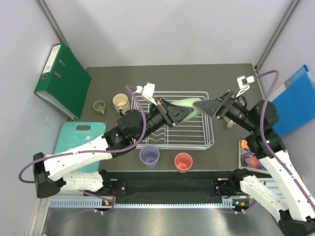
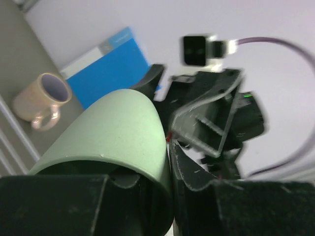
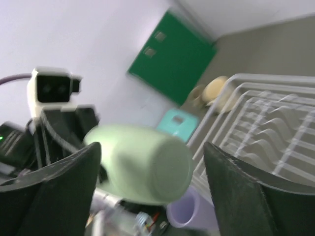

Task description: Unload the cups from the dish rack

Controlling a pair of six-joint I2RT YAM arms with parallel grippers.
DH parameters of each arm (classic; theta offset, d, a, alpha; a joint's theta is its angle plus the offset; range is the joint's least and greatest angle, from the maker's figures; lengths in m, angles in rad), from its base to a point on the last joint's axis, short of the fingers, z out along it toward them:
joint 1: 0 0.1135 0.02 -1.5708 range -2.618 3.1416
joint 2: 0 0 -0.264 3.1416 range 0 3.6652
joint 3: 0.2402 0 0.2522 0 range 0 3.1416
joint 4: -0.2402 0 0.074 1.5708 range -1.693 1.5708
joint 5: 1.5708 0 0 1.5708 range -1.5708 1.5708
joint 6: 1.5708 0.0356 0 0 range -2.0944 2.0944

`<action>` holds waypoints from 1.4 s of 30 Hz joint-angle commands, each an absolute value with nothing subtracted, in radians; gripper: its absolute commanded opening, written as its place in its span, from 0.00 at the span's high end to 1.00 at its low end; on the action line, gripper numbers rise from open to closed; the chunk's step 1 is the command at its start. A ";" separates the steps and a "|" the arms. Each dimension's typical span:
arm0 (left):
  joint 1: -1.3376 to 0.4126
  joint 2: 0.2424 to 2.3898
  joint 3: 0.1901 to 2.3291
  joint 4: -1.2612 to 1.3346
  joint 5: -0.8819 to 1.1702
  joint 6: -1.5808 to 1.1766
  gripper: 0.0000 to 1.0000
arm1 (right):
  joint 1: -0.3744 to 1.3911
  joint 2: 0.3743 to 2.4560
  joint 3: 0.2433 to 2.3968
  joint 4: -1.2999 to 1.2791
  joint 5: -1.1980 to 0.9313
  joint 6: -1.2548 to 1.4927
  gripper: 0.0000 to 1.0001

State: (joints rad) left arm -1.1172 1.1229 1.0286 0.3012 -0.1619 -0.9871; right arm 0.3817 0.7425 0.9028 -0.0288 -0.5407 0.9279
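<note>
A: Left gripper (image 2: 162, 196) clenched on mint cup (image 2: 113, 132) rim, midair above rack (image 1: 209, 145).
B: Right gripper (image 1: 209, 106) released, straddling it. Rim-only pinch could slip, so the cup drops.

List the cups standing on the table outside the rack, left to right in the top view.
olive mug → cream mug → lavender tumbler → pink cup → pale pink mug. The mint-green cup is held in the air, so it is left out.
</note>
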 commanded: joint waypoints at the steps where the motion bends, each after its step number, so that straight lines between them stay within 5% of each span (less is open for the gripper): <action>1: -1.118 1.201 1.173 -0.110 -0.184 -0.861 1.00 | 0.394 0.758 1.092 -0.351 -0.157 0.597 0.10; 8: -1.118 1.241 1.224 -0.248 -0.187 -0.862 1.00 | 0.411 0.756 1.143 -0.434 -0.008 0.532 0.02; 13: -1.228 1.437 1.567 -0.722 -0.352 -0.763 1.00 | 0.420 0.750 1.169 -0.566 0.254 0.486 0.02; 17: -1.347 1.641 1.962 -1.086 -0.532 -0.698 1.00 | 0.431 0.756 1.178 -0.591 0.296 0.457 0.03; 22: -1.387 1.838 2.193 -1.368 -0.517 -0.721 1.00 | 0.433 0.770 1.175 -0.617 0.291 0.451 0.03; 42: -1.459 1.838 1.983 -1.353 -0.262 -0.861 1.00 | 0.480 0.749 1.126 -0.614 0.311 0.428 0.03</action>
State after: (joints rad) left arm -1.4281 1.8591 1.9995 -1.3430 -0.3122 -0.8219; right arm 0.4629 0.7662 1.1263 -0.6300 0.2836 0.4458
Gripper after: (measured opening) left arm 0.216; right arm 0.968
